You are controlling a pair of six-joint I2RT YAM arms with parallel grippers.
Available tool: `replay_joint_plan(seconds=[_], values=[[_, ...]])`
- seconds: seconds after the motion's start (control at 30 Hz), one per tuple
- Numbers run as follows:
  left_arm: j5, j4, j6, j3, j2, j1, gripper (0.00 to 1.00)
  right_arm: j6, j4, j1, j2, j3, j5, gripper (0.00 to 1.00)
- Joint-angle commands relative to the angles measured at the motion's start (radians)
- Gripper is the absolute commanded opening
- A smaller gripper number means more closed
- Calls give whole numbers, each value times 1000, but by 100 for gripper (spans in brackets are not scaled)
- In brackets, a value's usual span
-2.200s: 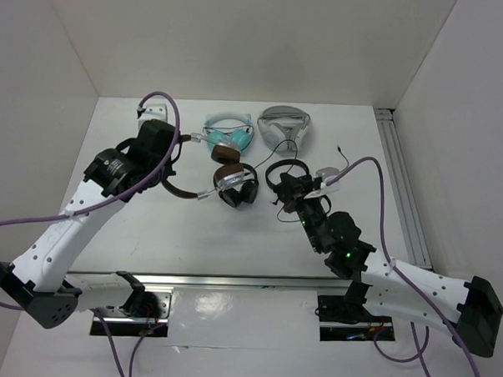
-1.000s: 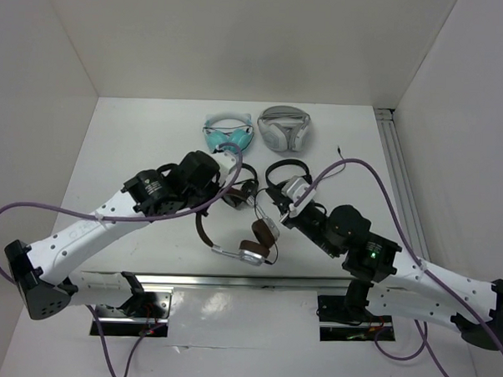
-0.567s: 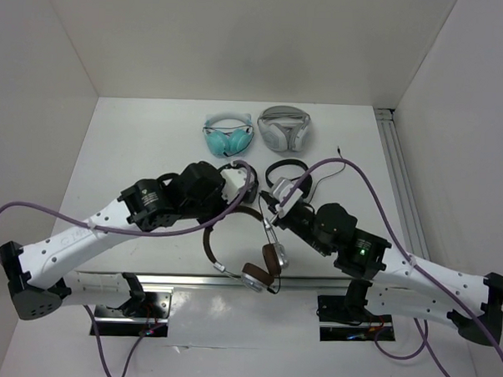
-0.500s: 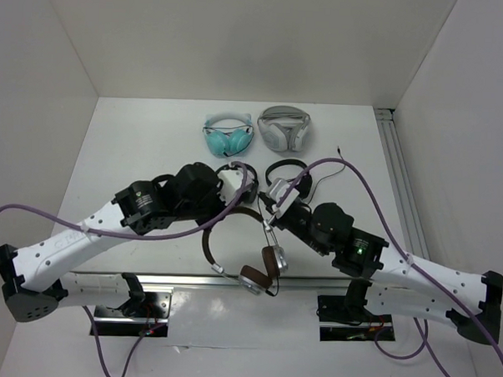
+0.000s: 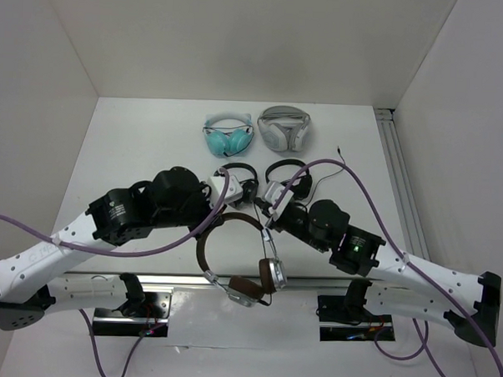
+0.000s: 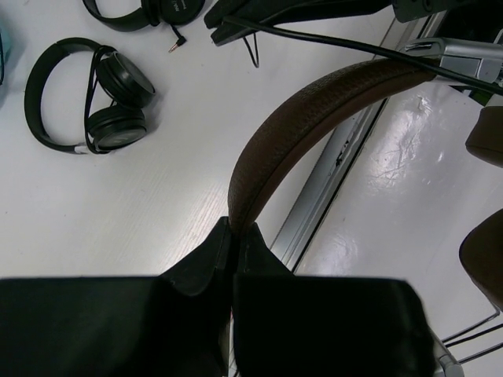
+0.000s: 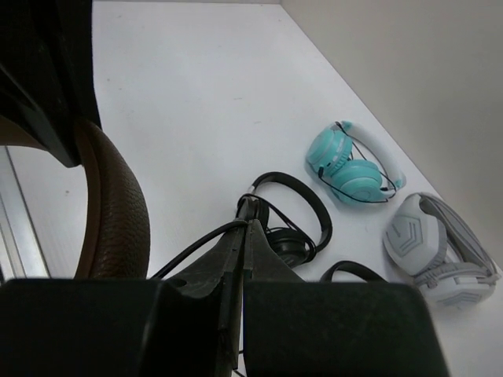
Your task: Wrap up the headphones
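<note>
The headphones (image 5: 232, 254) have a brown leather headband, brown pads and silver cups; they hang in the air over the near table edge. My left gripper (image 5: 213, 212) is shut on the brown headband (image 6: 314, 110), seen clamped between the fingers in the left wrist view. My right gripper (image 5: 263, 212) is shut on the thin black cable (image 7: 196, 239), which runs from the fingertips down to the left past the headband (image 7: 114, 212). The cups (image 5: 271, 273) dangle below the band.
Two small black headphones (image 5: 239, 178) (image 5: 290, 175) lie mid-table behind the grippers. A teal pair (image 5: 227, 136) and a white-grey pair (image 5: 283, 127) lie at the back. A metal rail (image 5: 189, 279) runs along the near edge, another (image 5: 402, 187) on the right.
My left gripper has carried the brown headphones from mid-table toward the near edge at about the same height. My right gripper moved left beside it with the cable. Both stay shut.
</note>
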Motion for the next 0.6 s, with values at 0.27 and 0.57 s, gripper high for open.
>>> replay_joint_plan(seconds=[0.27,0.57], values=[[-51,121,-14,14,-58,-14,0,32,145,-89,63,-14,-295,2],[-137,163,-34,27,-152,-14,0,89,358,-184,181,-33,-496,7]])
